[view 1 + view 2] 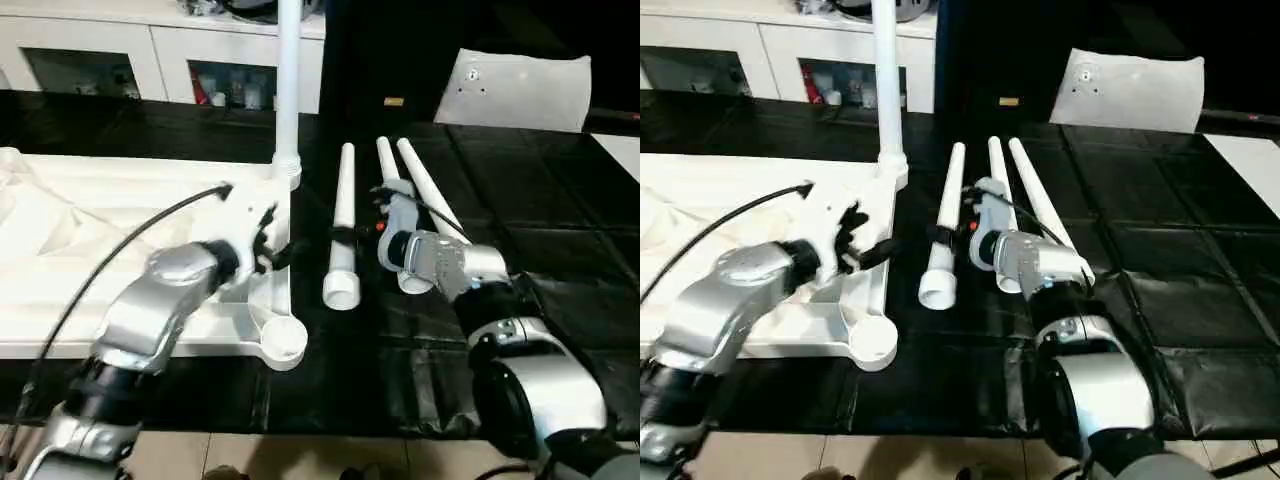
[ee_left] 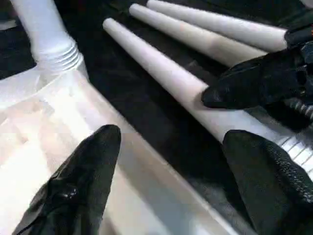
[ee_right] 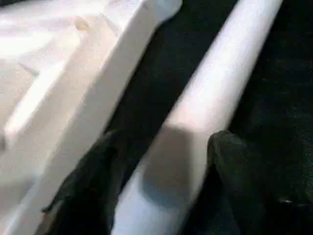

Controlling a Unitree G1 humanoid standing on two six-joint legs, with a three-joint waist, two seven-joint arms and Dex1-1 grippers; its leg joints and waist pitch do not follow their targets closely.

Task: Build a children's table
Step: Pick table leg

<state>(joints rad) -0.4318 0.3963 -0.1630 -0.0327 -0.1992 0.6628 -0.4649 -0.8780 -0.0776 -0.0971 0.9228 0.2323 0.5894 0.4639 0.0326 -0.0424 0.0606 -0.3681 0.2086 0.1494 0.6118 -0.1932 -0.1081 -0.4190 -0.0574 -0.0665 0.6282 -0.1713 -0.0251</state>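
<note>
Black mat (image 1: 540, 200), table top (image 1: 100, 200), three legs (image 1: 343, 220)

Smooth white plastic legs (image 1: 342, 240); glossy black floor mats (image 1: 560, 200).

A black quilted mat (image 1: 560, 180) covers the work surface. At eleven o'clock stands a white cabinet (image 1: 170, 45) with dark openings — small items sit inside. At one o'clock a white stiff panel stands against darkness. Pale floor (image 1: 300, 455) runs along six o'clock.

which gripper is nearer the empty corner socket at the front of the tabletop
Left. The left gripper hovers over the tabletop's edge just behind the socket; the right gripper is farther off, at a loose leg.
</note>
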